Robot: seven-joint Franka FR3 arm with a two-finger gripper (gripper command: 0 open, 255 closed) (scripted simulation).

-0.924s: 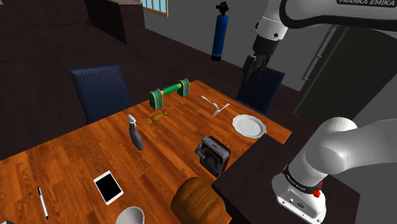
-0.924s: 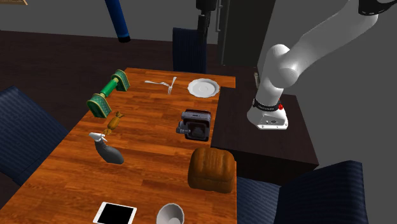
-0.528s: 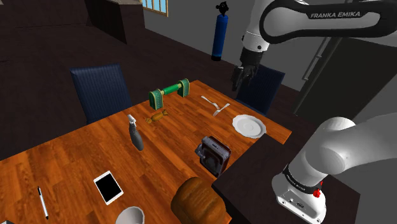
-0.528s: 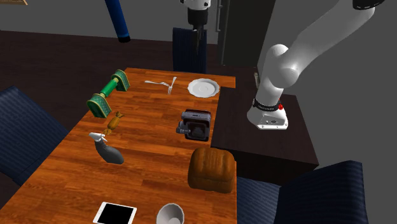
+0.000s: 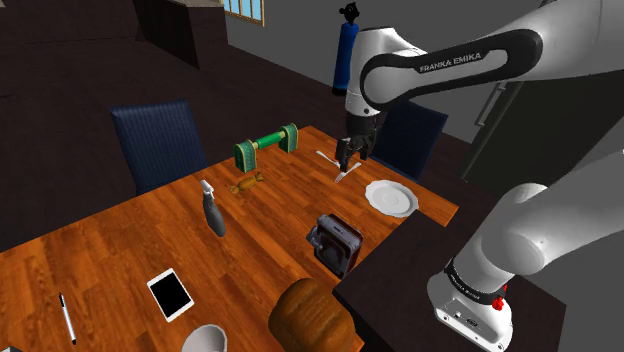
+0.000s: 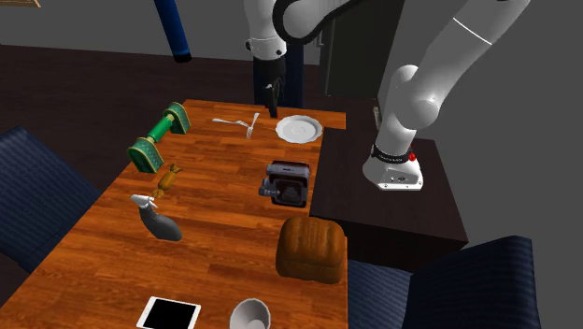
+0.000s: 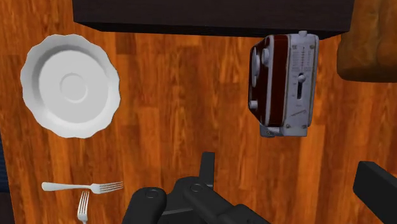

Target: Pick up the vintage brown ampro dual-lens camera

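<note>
The brown and silver dual-lens camera (image 5: 335, 243) stands on the wooden table (image 5: 130, 240) close to the dark stand's edge, between the white plate and the bread loaf. It shows again in the second exterior view (image 6: 287, 182) and from above in the wrist view (image 7: 283, 86). My black gripper (image 5: 347, 157) hangs over the table's far end, above the forks and well away from the camera. In the second exterior view the gripper (image 6: 273, 101) is beside the plate. Its fingers (image 7: 207, 167) stand apart with nothing between them, so the gripper (image 7: 291, 181) is open.
A white plate (image 5: 390, 197), two forks (image 5: 340, 163), a green roller (image 5: 267, 146), a spray bottle (image 5: 213, 210), a bread loaf (image 5: 310, 315), a tablet (image 5: 171, 294) and a bowl (image 5: 203, 340) share the table. The dark stand (image 5: 400, 280) borders the camera. Blue chairs (image 5: 158, 140) flank the table.
The arm has swung down and toward the shoulder view's left, from high above the far chair to low over the forks. Nothing on the table has moved.
</note>
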